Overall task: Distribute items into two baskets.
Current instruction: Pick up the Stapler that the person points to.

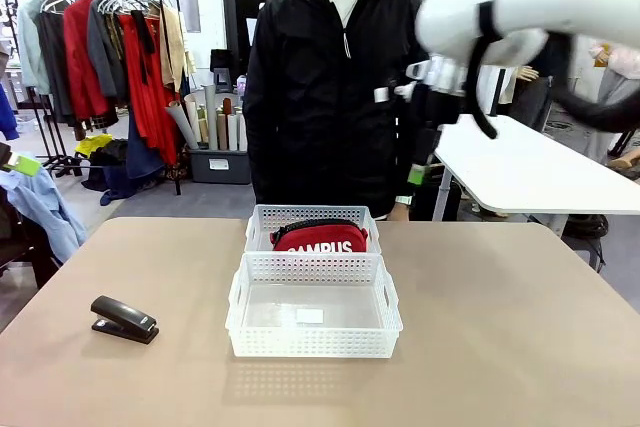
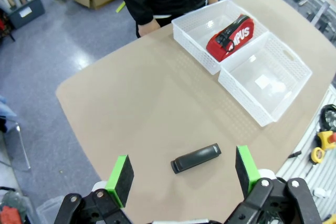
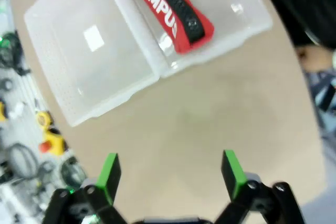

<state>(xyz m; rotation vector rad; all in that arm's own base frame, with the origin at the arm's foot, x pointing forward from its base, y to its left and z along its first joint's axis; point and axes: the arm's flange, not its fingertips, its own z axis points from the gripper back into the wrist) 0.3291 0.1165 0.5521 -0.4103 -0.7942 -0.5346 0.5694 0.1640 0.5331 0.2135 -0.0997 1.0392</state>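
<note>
STEP: pouch (image 1: 322,237) lay in far basket (image 1: 262,217); stapler (image 1: 124,318) was pending, prob. for empty near basket (image 1: 312,345) | NEXT: L gripper (image 2: 182,170) req'd descent + closure across stapler body | POS: stapler lay on table (image 1: 500,327) at near basket's 9 o'clock, framed between L gripper's spread fingers, just 12 o'clock of ctr | R gripper (image 3: 170,174) hung unclenched, holding nothing.

I see the red zippered soft pouch (image 1: 322,237) in the far white plastic basket (image 1: 262,217), the near basket (image 1: 240,309) touching before it, and the black desk stapler (image 1: 124,319) well left.

Pouch (image 1: 322,237) in far basket (image 1: 262,219), stapler (image 1: 124,319) outside
</note>
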